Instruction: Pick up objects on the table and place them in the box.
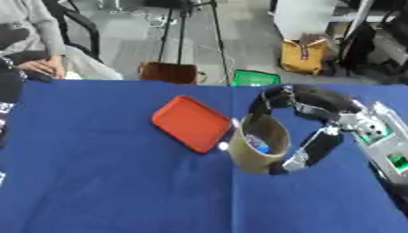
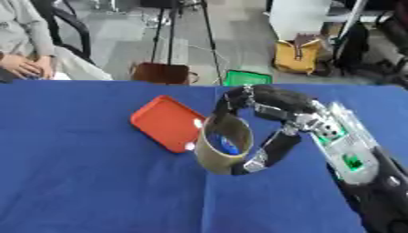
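Note:
A brown tape roll (image 1: 250, 160) is held in the air just right of the flat orange tray (image 1: 190, 121) on the blue table. My right hand (image 1: 320, 107) reaches in from the right and is shut on the roll, with fingers hooked over its top and the thumb (image 1: 316, 146) against its right side. Something small and blue shows through the roll's hole. Two white fingertips of that hand show past the roll's left side. A dark shape at the left edge looks like my left hand (image 1: 8, 93); its pose is hidden.
The blue cloth (image 1: 119, 191) covers the whole table. Beyond the far edge are a brown bag (image 1: 167, 72), a green item (image 1: 255, 78), a yellow bag (image 1: 304, 55) and a seated person at the far left.

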